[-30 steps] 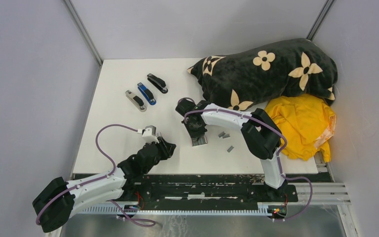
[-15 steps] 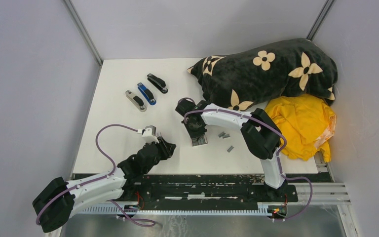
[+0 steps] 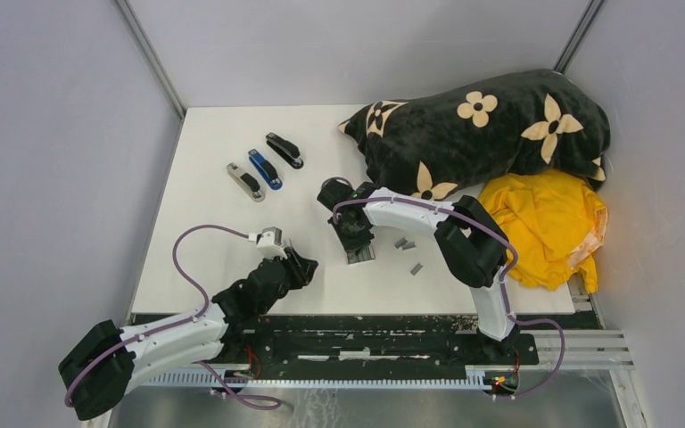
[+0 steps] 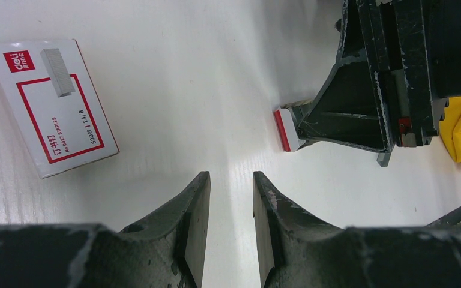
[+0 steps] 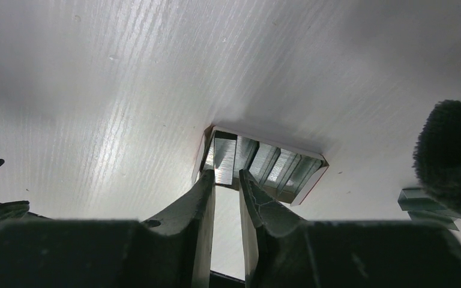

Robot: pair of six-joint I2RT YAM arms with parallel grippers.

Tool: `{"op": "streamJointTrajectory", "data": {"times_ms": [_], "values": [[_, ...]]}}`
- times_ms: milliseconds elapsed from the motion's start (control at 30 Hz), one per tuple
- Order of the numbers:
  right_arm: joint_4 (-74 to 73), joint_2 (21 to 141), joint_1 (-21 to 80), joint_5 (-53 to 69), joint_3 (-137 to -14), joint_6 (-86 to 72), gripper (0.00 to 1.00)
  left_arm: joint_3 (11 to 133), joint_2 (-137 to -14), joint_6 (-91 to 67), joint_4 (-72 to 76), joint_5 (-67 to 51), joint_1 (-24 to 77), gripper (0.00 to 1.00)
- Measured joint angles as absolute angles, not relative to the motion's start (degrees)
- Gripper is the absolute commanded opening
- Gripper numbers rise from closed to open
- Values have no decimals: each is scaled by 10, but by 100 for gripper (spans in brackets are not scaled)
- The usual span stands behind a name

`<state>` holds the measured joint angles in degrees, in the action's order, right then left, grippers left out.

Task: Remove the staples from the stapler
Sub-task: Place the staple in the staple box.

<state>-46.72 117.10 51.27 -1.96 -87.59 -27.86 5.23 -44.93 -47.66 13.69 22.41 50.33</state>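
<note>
In the left wrist view, a white box [image 4: 51, 108] with red lines lies at the upper left on the tabletop [image 4: 174, 72]. It reads "deli", "No.0027 STAPLES", "24/6" and "500", beside a drawing of a staple strip. The left hand [image 4: 231, 180] hovers below the box with its fingers apart and nothing between them. At the centre of the right wrist view, the staples [image 5: 258, 163] lie in grey strips, packed side by side in a small open tray [image 5: 307, 183] with a red-and-white edge. The right hand [image 5: 227, 180] has its fingers almost together, tips at the tray's near edge against one strip; I cannot tell whether it grips. More loose strips [image 5: 423, 201] lie at the right, below a dark blanket [image 5: 450, 156]. In the top view, three staplers [image 3: 266, 169], grey, blue and black, sit at the upper left of the tabletop.
</note>
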Motion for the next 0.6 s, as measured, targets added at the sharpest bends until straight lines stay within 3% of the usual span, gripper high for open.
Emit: {"op": "streamJointTrajectory", "data": {"times_ms": [600], "values": [[-461,1172,513,-10,-875,-278,30,52,-449,-476,137,224,503,39]]}}
